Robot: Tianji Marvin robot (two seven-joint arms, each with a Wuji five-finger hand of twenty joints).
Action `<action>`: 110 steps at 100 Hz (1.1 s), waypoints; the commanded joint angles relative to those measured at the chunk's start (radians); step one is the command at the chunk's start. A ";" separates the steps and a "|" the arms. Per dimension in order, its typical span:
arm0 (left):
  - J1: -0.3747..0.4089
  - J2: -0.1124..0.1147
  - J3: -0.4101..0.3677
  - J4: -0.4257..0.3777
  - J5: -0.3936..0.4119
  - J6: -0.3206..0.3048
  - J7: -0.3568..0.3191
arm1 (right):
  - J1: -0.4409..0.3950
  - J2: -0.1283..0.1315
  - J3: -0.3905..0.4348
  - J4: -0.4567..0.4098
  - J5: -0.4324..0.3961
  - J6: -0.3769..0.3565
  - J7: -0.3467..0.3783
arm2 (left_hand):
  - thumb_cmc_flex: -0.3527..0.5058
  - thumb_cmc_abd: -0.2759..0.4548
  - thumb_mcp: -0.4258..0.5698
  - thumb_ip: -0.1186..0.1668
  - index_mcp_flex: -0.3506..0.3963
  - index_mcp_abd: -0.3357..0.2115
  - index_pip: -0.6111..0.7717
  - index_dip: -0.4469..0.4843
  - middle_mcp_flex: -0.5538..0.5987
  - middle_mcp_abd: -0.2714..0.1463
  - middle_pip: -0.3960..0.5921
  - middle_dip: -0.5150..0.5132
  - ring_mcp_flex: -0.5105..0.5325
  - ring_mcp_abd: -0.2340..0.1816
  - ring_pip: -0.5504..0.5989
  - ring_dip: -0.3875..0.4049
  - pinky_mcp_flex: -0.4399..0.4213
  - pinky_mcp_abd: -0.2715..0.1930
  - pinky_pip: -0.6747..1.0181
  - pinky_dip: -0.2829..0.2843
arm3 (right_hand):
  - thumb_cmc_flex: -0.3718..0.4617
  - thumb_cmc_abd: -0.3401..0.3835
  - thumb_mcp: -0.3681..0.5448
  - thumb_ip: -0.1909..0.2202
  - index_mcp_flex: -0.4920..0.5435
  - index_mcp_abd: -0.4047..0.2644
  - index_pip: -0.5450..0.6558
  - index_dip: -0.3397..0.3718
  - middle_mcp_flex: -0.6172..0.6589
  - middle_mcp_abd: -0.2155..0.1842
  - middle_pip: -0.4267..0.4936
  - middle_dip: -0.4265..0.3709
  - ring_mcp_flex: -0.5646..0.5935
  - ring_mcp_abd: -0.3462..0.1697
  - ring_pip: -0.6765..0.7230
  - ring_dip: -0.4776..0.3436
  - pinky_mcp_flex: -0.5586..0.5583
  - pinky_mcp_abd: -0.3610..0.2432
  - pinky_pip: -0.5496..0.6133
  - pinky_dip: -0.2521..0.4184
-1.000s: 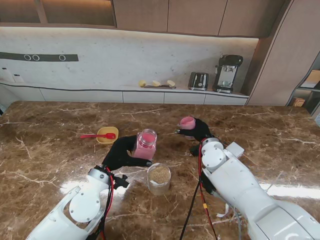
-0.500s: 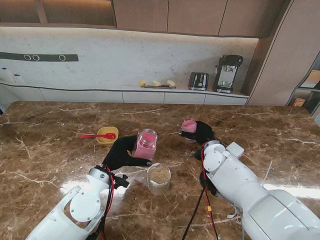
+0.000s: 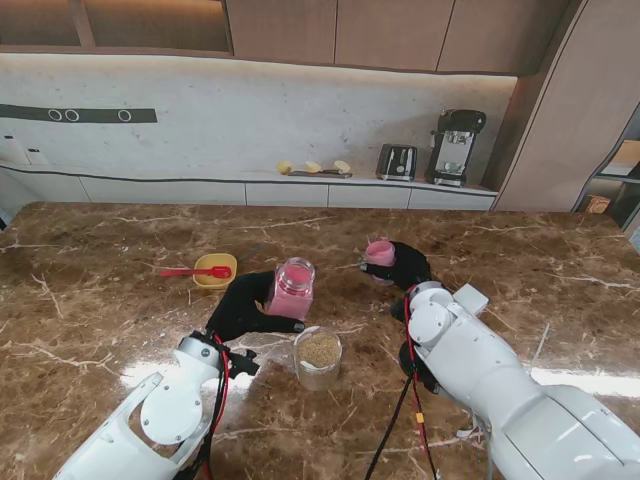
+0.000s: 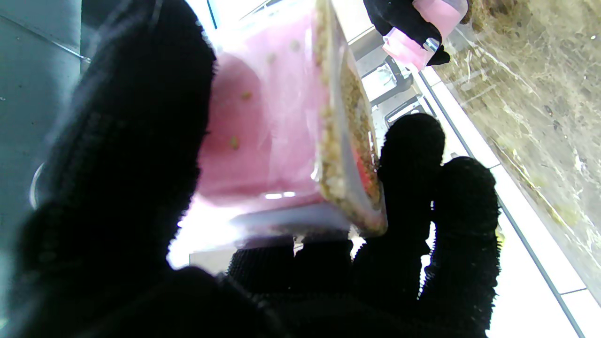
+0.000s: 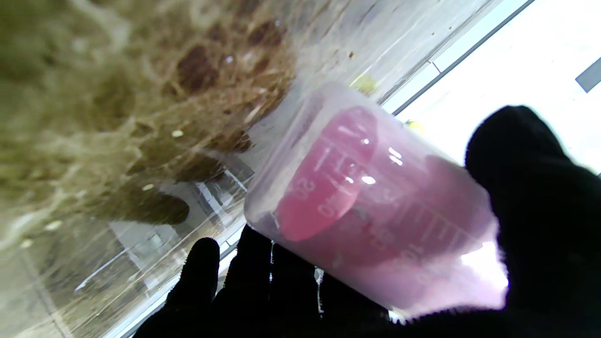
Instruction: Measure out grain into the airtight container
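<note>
My left hand [image 3: 240,308] is shut on a pink see-through container [image 3: 292,288], held off the table and tilted slightly. The left wrist view shows that container [image 4: 272,131] with a thin layer of grain along its base and a few grains stuck to its wall. My right hand [image 3: 402,266] is shut on a small pink measuring cup [image 3: 379,251], to the right of the container and farther from me. In the right wrist view the cup [image 5: 366,197] is tipped, shows printed scale marks, and no grain can be made out inside. A clear jar of grain [image 3: 318,357] stands open on the table, nearer to me than the container.
A yellow bowl [image 3: 215,270] with a red spoon [image 3: 185,271] across it sits on the brown marble table [image 3: 90,300], left of my left hand. A toaster [image 3: 397,161] and coffee machine [image 3: 455,146] stand on the far counter.
My right hand with the measuring cup has shifted slightly to the right and a little nearer to me. The left hand and its container have stayed put.
</note>
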 commanded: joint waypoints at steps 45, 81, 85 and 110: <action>-0.006 -0.004 0.009 0.011 -0.007 -0.005 -0.002 | -0.040 0.021 0.039 -0.021 -0.004 0.015 -0.009 | 0.211 0.422 0.524 0.000 0.173 -0.221 0.668 0.009 0.144 -0.148 0.160 0.074 0.055 -0.069 0.049 0.005 0.011 -0.026 0.052 0.011 | 0.081 0.007 0.040 0.049 -0.011 -0.012 -0.029 0.044 -0.024 -0.014 -0.007 -0.015 -0.038 -0.020 0.010 -0.008 -0.014 -0.024 -0.004 0.009; -0.012 -0.003 0.011 0.020 -0.008 -0.015 -0.005 | -0.067 0.043 0.060 -0.069 -0.013 0.015 -0.013 | 0.212 0.422 0.525 0.000 0.174 -0.223 0.669 0.009 0.145 -0.148 0.161 0.075 0.055 -0.070 0.049 0.005 0.011 -0.027 0.053 0.012 | 0.108 0.000 -0.152 0.091 -0.152 0.085 -0.170 -0.018 -0.049 -0.010 -0.011 -0.011 -0.040 -0.012 0.011 -0.007 -0.017 -0.018 0.005 0.025; -0.012 -0.004 0.011 0.020 -0.007 -0.016 -0.004 | -0.072 0.046 0.063 -0.078 -0.013 0.015 -0.014 | 0.211 0.422 0.525 0.000 0.174 -0.222 0.669 0.009 0.145 -0.148 0.161 0.075 0.055 -0.071 0.049 0.005 0.011 -0.027 0.053 0.012 | 0.111 -0.018 -0.160 0.093 -0.168 0.095 -0.180 -0.021 -0.054 -0.008 -0.013 -0.011 -0.039 -0.010 0.012 -0.006 -0.016 -0.017 0.007 0.027; -0.013 -0.004 0.013 0.023 -0.007 -0.020 -0.004 | -0.099 0.072 0.086 -0.142 -0.032 0.017 -0.020 | 0.210 0.422 0.525 0.000 0.175 -0.222 0.669 0.009 0.146 -0.149 0.161 0.074 0.057 -0.070 0.049 0.004 0.012 -0.026 0.053 0.012 | 0.132 -0.029 -0.169 0.093 -0.229 0.133 -0.234 -0.044 -0.075 -0.008 -0.007 -0.008 -0.039 0.000 0.029 -0.001 -0.025 -0.010 0.041 0.065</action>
